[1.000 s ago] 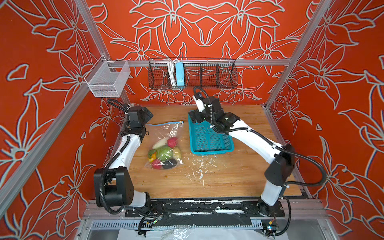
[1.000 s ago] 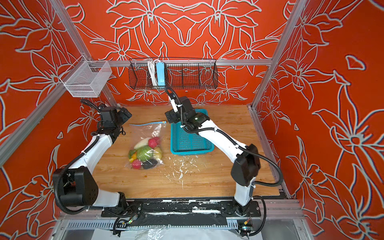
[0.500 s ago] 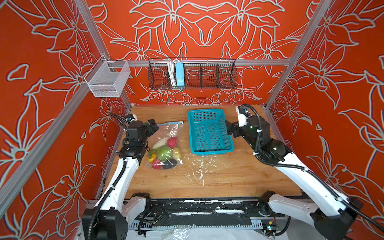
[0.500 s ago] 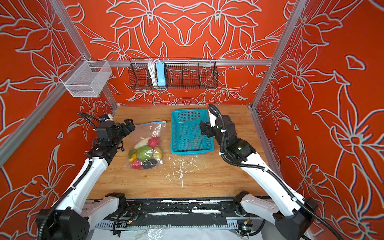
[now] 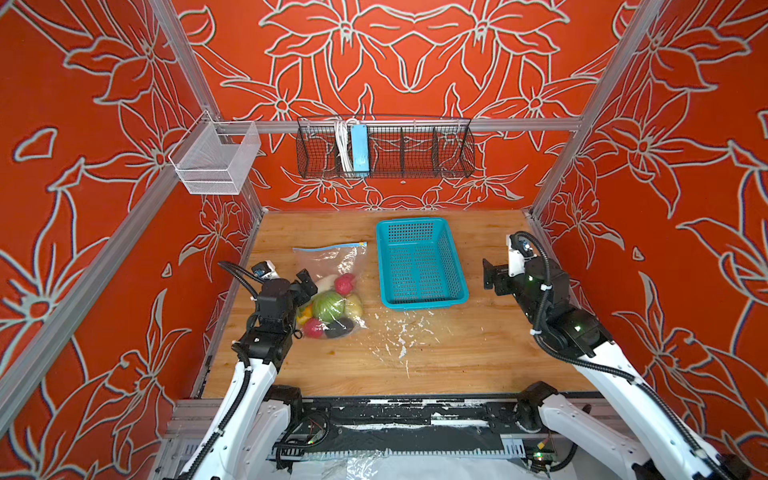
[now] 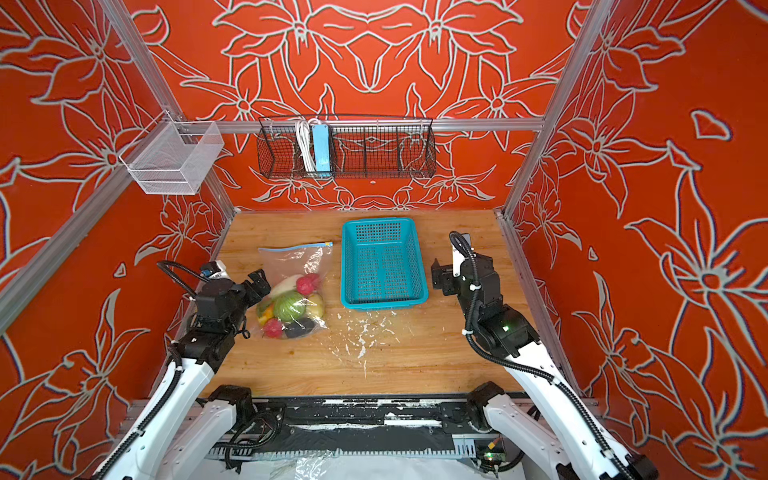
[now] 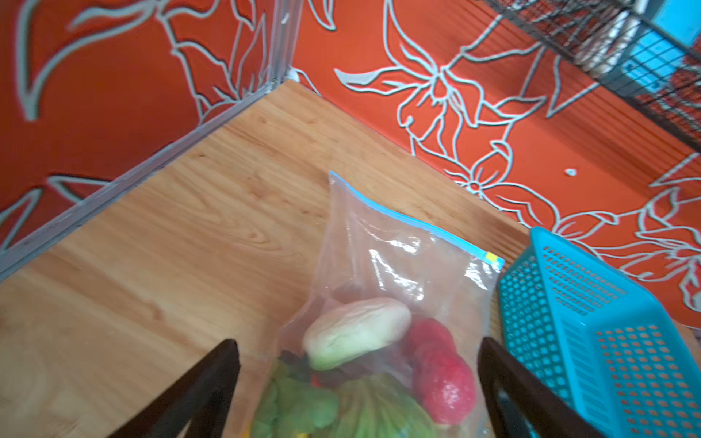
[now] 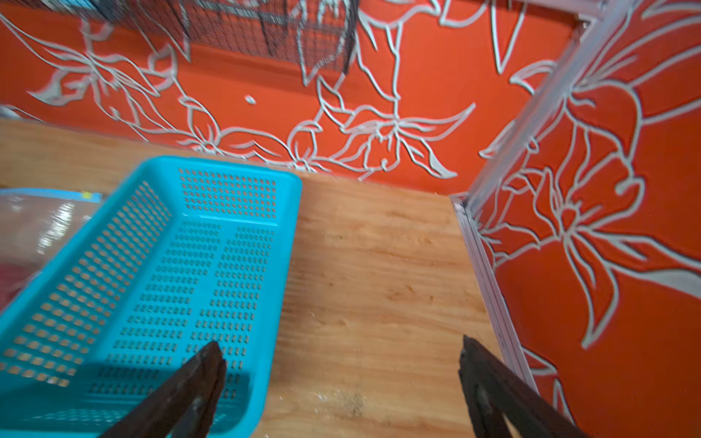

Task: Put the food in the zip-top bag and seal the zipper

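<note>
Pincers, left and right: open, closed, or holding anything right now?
Left pincer: open, holding nothing, poised by the zip-top bag.
Right pincer: open, holding nothing, beside the teal basket.

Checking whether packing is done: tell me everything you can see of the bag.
The bag is clear, crinkly, glossy plastic, lying flat on the table left of the basket. Its blue zipper runs along the far edge and looks shut, the yellow slider at the basket end. The food is bunched at the near end. The open left end effector hangs over it; contact is unclear.
</note>
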Tool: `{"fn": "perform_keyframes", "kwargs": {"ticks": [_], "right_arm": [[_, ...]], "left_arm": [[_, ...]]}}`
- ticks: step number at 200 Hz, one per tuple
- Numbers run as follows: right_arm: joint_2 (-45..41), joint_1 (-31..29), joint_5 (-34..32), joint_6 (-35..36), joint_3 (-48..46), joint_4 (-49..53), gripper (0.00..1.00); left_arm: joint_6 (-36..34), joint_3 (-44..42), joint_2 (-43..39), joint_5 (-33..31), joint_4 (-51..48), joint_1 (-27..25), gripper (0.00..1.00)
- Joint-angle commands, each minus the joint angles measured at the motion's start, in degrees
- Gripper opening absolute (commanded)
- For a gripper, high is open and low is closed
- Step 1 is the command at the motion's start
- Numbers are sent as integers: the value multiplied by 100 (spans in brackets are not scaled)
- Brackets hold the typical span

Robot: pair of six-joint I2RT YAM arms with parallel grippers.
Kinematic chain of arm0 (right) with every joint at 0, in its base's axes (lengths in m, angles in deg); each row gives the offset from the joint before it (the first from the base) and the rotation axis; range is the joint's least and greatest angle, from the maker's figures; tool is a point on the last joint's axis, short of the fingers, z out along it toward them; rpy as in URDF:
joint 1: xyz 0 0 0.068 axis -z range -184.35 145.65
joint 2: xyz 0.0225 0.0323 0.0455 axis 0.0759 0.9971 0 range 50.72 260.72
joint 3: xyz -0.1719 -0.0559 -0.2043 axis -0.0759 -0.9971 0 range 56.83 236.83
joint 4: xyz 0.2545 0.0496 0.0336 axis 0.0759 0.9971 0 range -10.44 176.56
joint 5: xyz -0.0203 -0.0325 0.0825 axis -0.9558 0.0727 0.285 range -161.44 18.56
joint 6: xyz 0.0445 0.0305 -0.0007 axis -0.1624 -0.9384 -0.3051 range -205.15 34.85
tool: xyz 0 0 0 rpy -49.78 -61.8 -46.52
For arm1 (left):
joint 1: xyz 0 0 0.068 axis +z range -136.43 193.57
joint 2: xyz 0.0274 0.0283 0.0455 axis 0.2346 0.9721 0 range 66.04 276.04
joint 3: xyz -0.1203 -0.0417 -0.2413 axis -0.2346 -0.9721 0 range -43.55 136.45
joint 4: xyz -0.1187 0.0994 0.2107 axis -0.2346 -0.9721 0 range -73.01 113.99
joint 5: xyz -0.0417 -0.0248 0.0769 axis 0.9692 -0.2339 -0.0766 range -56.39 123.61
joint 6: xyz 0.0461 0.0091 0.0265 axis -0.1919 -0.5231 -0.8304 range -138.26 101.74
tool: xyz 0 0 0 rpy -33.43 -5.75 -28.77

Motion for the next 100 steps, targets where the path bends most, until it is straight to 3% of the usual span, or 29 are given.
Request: {"fn": "perform_keyframes", "kwargs": {"ticks": [1,21,47,66,100], "right_arm": [[72,150,-315,-316,-110,84,98],[325,361,-161,-459,-153,147,98],[631,679,260,-654,-212,136,98],[848,907,708,-593,-319,-26,98],[1209,1194,210,-708,-501,-304,98]], "left_arm": [[-453,-238,-85,-501,437,-20,97],[-921,-659,-154,-564,1035,-15,97],[-1469,-1613,-248,-534,2829,-20,97],[-1776,-1552,310,-824,2964,-20,97],[-2052,-1724,1452,-506,3943,-13,97]]}}
